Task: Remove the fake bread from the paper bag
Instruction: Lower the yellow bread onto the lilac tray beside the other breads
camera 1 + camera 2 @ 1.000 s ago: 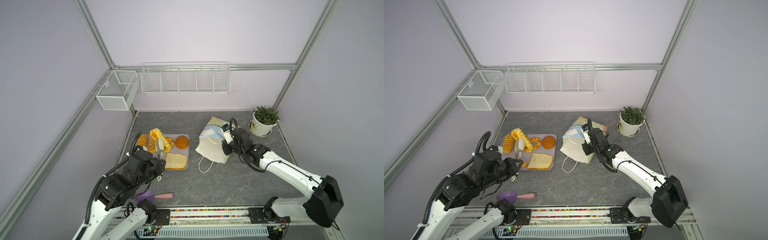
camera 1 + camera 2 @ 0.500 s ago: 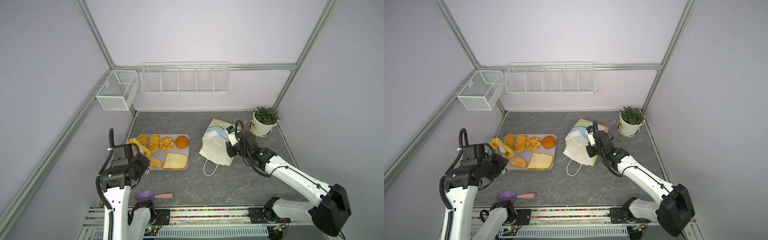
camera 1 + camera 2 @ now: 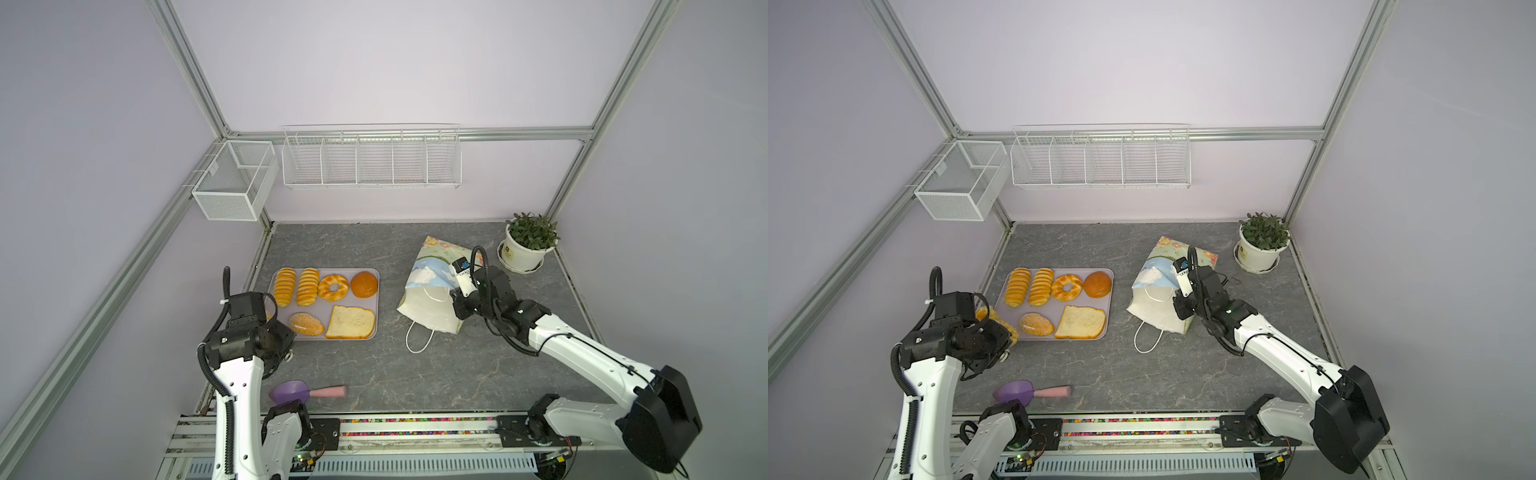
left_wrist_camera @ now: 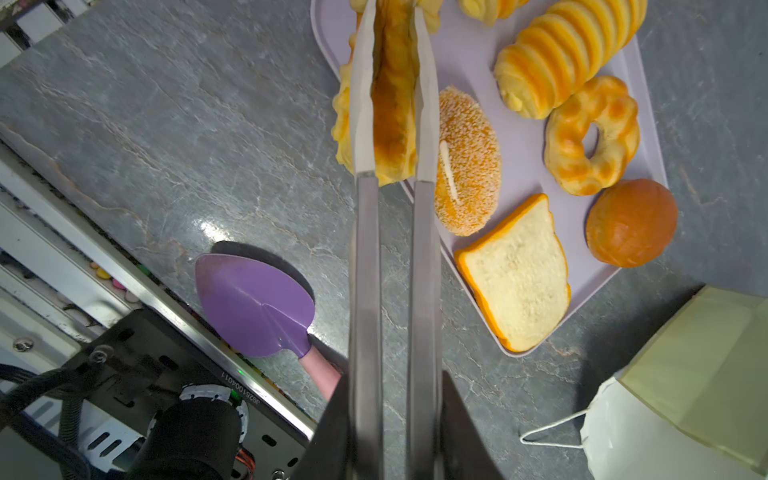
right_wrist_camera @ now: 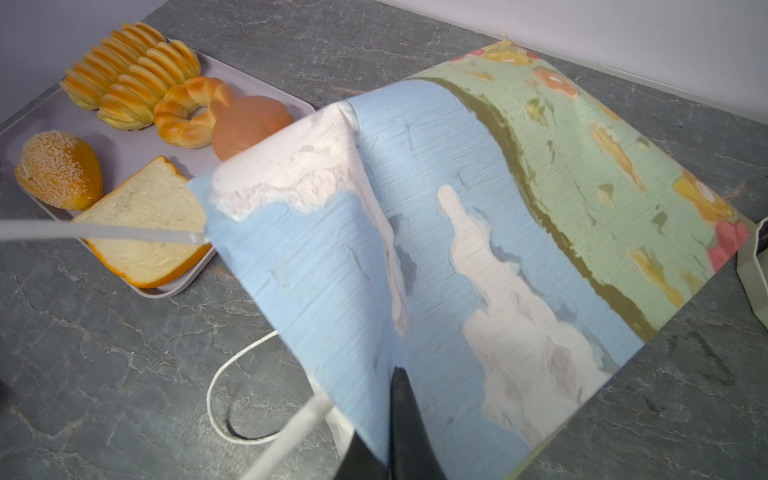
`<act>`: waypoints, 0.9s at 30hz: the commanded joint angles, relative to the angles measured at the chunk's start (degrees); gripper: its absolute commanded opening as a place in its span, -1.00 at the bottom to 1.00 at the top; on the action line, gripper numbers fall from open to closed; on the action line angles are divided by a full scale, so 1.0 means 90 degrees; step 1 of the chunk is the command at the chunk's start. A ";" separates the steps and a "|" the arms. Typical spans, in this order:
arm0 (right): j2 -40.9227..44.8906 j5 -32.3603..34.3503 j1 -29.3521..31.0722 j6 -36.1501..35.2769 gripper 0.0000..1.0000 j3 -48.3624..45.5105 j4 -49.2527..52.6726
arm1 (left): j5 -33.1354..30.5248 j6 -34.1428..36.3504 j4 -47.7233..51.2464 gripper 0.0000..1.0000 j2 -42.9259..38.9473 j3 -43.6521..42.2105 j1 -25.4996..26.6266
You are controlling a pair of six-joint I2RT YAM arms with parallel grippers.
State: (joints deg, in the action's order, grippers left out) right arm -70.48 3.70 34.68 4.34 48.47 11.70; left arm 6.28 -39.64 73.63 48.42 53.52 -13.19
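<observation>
Here we pinch a yellow loaf [image 4: 392, 124] between the narrow jaws of our left gripper [image 4: 392, 41], over the tray's [image 3: 324, 307] near left corner. More fake bread [image 3: 350, 322] lies on that tray. Our right gripper [image 5: 395, 395] clamps the paper bag's [image 3: 432, 286] edge, and the bag slumps on the table [image 3: 374, 374], apart from the tray.

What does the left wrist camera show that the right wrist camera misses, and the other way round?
Only the left wrist view: the left gripper clamped on a yellow bread piece, and a purple scoop on the tabletop.
Only the right wrist view: the paper bag from its printed sky-and-meadow side, with the right gripper pinching its edge.
Both: the tray holding the toast slice, sesame bun, braided ring, round bun and ridged loaves, plus some part of the bag.
</observation>
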 commanded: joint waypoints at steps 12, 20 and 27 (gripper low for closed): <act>-0.0008 -0.0142 -0.0083 0.0104 -0.86 -0.0119 -0.0119 | 0.1521 0.0581 -0.0625 -1.00 0.0021 -0.0220 -0.0426; 0.0059 -0.0075 -0.0088 0.0055 -0.86 -0.0112 -0.0021 | 0.1909 0.0440 -0.1138 -1.00 0.0233 -0.0429 -0.0433; 0.0105 -0.0057 -0.0092 0.0044 -0.86 -0.0107 0.0035 | 0.1964 0.0413 -0.1316 -1.00 0.0383 -0.0730 -0.0578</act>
State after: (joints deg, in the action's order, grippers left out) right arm -70.50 3.18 34.20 4.34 48.40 11.16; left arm 22.00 -36.77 62.46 51.70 47.42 -17.98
